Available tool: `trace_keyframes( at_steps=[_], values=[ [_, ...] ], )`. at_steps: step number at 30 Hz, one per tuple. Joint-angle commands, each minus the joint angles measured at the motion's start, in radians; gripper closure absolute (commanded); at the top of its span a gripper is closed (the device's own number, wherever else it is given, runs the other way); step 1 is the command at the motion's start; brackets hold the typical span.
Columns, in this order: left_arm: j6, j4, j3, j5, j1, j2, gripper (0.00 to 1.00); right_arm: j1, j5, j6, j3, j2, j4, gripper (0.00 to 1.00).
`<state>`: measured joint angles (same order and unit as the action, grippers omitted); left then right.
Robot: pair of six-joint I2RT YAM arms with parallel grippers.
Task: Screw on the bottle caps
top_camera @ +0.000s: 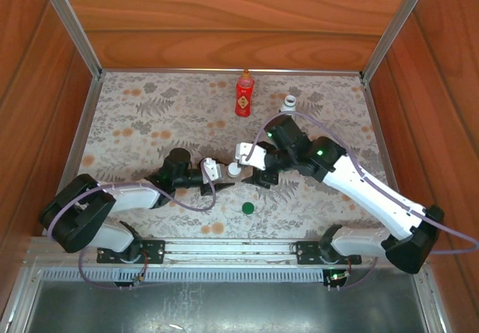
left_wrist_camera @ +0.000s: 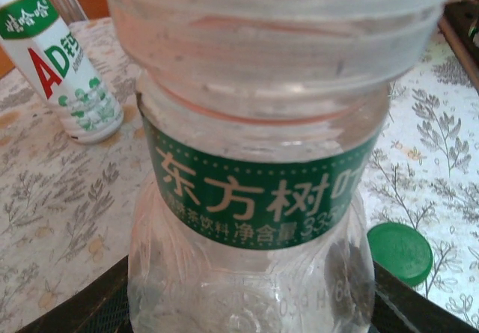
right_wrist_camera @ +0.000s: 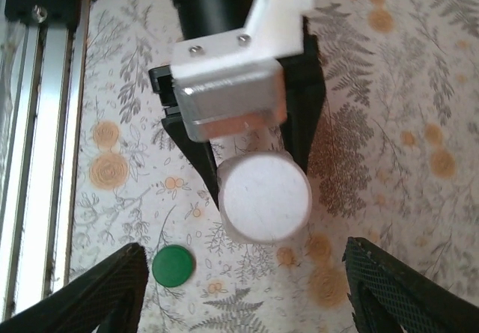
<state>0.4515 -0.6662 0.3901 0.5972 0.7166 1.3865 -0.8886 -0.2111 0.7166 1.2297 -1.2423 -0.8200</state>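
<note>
The short clear bottle [top_camera: 234, 170] with a green label [left_wrist_camera: 254, 191] stands mid-table, a white cap [right_wrist_camera: 266, 196] sitting on its neck. My left gripper [top_camera: 224, 175] is shut on the clear bottle's body; its dark fingers [right_wrist_camera: 196, 150] flank the bottle from the left. My right gripper [right_wrist_camera: 247, 295] hangs open just right of and above the cap, its fingers wide apart and touching nothing. A loose green cap [top_camera: 248, 208] lies on the cloth in front of the bottle. The red bottle [top_camera: 245, 93] and the white bottle [top_camera: 289, 103] stand near the back wall.
A floral cloth [top_camera: 150, 123] covers the table, boxed in by wooden walls [top_camera: 224, 41]. A metal rail [top_camera: 224, 251] runs along the near edge. In the left wrist view the white bottle [left_wrist_camera: 63, 63] stands behind the clear one, and the green cap [left_wrist_camera: 400, 252] lies beside it.
</note>
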Motion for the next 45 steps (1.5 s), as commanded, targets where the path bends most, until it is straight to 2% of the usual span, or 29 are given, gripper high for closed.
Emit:
trace_keyframes(
  at_steps=[1, 8, 19, 27, 34, 36, 39, 42, 45],
  values=[
    [0.056, 0.101, 0.024, -0.02, 0.011, -0.032, 0.42, -0.035, 0.053, 0.172, 0.063, -0.063, -0.085, 0.27],
    [0.059, 0.117, 0.017, -0.009, 0.013, -0.058, 0.42, -0.068, 0.065, 0.218, 0.15, -0.173, -0.14, 0.33],
    [0.06, 0.129, 0.016, -0.008, 0.012, -0.072, 0.42, -0.075, 0.048, 0.213, 0.17, -0.235, -0.117, 0.39],
    [0.059, 0.134, 0.011, -0.013, 0.012, -0.089, 0.42, -0.075, 0.045, 0.202, 0.165, -0.241, -0.108, 0.53],
    [0.055, 0.135, 0.011, -0.028, 0.013, -0.1, 0.42, -0.074, 0.057, 0.161, 0.155, -0.236, -0.1, 0.6],
    [0.054, 0.134, 0.013, -0.053, 0.013, -0.107, 0.42, -0.075, 0.076, 0.086, 0.138, -0.226, -0.062, 0.67],
    [0.041, 0.134, 0.019, -0.117, 0.013, -0.123, 0.42, -0.075, 0.136, -0.059, 0.099, -0.205, 0.026, 0.67],
    [0.04, 0.135, 0.024, -0.163, 0.013, -0.153, 0.42, -0.075, 0.241, -0.342, 0.058, -0.189, 0.137, 0.7],
    [0.042, 0.135, 0.03, -0.189, 0.012, -0.18, 0.42, -0.076, 0.338, -0.579, 0.032, -0.184, 0.163, 0.71]
  ],
)
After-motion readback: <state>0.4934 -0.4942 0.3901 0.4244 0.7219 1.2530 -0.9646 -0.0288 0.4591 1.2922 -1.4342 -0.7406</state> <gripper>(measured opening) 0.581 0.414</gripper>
